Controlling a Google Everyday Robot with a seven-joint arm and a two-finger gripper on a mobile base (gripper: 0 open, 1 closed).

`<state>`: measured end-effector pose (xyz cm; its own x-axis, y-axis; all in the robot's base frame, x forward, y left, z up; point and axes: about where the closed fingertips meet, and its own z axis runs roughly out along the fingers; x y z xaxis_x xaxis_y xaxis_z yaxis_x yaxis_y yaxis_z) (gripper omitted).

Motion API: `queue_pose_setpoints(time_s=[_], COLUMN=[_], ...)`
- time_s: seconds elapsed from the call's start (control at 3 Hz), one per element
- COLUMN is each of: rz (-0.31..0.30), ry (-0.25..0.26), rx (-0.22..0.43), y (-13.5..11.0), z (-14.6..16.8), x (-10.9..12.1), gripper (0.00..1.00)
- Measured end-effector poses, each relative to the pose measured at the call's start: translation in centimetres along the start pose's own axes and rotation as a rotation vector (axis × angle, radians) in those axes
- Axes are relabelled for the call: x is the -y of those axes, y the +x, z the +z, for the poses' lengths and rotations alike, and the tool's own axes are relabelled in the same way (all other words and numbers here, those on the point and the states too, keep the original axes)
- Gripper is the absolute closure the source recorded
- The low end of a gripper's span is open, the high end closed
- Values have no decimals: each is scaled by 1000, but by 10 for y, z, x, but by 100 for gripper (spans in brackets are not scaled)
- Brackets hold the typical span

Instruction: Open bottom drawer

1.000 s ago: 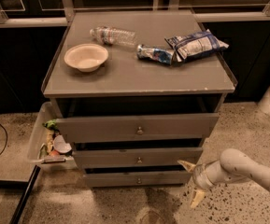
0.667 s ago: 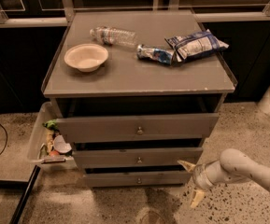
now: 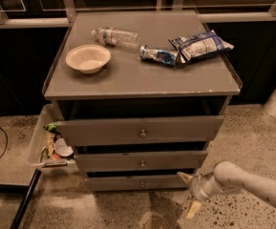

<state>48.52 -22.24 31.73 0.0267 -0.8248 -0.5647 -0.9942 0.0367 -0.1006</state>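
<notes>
1. We see the grey cabinet [image 3: 128, 80] filling the middle of the view, with three drawer fronts stacked under its flat top.
2. The bottom drawer [image 3: 113, 183] is the lowest and narrowest front, at 6 o'clock in the stack. It has a small round knob [image 3: 142, 184] at its centre. Its front lies further back than the two above it and stands just over the speckled floor [image 3: 128, 211].
3. The gripper [image 3: 189, 193] hangs low, at about 4 o'clock from the middle of the view. It is just off the right end of the bottom drawer and at 3 o'clock from the knob. Its pale arm [image 3: 252, 182] reaches in from the 4 o'clock edge.
4. The jaws are released. Two pale fingers [image 3: 193, 209] are spread wide with nothing between them, one aimed at 11 o'clock towards the drawer's right corner, the other at 6 o'clock towards the floor. The upper tip is very close to that corner, but we cannot tell whether it touches.
5. The top drawer [image 3: 104, 130] stands out furthest, with a dark gap above it. The middle drawer [image 3: 109, 161] sits between the two.
6. On the cabinet top, a white bowl [image 3: 88, 58] rests at 9 o'clock and a clear bottle [image 3: 115, 35] lies at 11 o'clock. A blue-and-white bag [image 3: 199, 44] and a smaller packet [image 3: 157, 55] touch each other at 2 o'clock.
7. A pale bin [image 3: 37, 142] holding litter hangs at the cabinet's 9 o'clock side.
</notes>
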Motion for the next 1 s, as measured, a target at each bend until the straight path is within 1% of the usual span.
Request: queue_pose_setpoints(time_s=[0.33, 0.67, 1.0], rz=[6, -39, -44], ry=[37, 86, 88], rx=[-43, -19, -26], y=[17, 25, 24], z=[38, 70, 72], x=[3, 13, 12], gripper=[0, 0, 0])
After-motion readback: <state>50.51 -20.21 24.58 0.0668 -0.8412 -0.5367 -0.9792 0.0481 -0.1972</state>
